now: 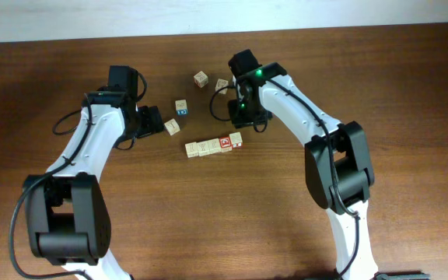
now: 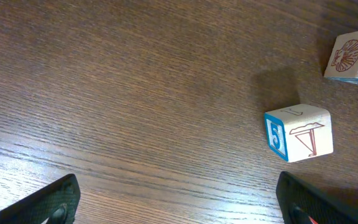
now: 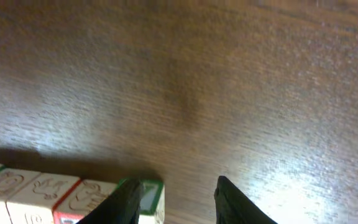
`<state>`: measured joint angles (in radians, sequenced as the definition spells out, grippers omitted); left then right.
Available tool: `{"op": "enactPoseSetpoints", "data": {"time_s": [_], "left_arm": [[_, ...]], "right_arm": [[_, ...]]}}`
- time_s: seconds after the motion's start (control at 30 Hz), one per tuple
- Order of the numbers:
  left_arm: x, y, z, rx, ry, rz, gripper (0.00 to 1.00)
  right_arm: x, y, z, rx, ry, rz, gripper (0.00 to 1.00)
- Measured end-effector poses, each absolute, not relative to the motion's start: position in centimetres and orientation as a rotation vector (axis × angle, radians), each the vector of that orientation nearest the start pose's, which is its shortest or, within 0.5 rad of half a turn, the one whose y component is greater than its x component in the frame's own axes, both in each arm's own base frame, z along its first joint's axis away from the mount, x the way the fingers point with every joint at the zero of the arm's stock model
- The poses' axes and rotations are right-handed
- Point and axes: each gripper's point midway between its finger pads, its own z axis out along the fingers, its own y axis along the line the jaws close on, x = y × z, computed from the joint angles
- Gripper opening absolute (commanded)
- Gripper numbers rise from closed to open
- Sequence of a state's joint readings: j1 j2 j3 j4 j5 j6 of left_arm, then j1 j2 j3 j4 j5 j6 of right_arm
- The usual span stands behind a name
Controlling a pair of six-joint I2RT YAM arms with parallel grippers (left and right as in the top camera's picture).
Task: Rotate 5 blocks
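Holds nothing in the half-open right gripper (image 3: pixel 178 205); finds the blocks (image 3: pixel 42 190) rowed just beside one finger, mid-tabletop (image 3: pixel 229 74).

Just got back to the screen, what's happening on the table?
The right gripper hangs open at the right end of the row of blocks, close beside the end block, with nothing between its jaws. The left gripper is wide open and empty, near a blue-faced cube. Nothing is held.

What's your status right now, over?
Left gripper open, empty. Right gripper open at the end of the row of blocks, holding nothing. Nothing blocking.
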<state>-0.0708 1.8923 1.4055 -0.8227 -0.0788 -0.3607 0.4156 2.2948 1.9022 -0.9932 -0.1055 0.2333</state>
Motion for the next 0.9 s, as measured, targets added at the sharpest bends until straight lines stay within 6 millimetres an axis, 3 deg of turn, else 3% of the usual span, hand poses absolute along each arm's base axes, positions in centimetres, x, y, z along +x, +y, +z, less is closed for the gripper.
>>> {"op": "enactPoseSetpoints", "data": {"time_s": [0.27,0.9], "left_arm": [[41.1,-1.6,6.5,-0.430,2.837,0.030,0.99],[41.1,-1.6,6.5,-0.429,2.837,0.030,0.99]], "right_arm": [[43.2,21.9,2.2,-0.311,2.989,0.218,0.38],[42.3,22.4,2.0,-0.336,3.009,0.211,0.38]]}}
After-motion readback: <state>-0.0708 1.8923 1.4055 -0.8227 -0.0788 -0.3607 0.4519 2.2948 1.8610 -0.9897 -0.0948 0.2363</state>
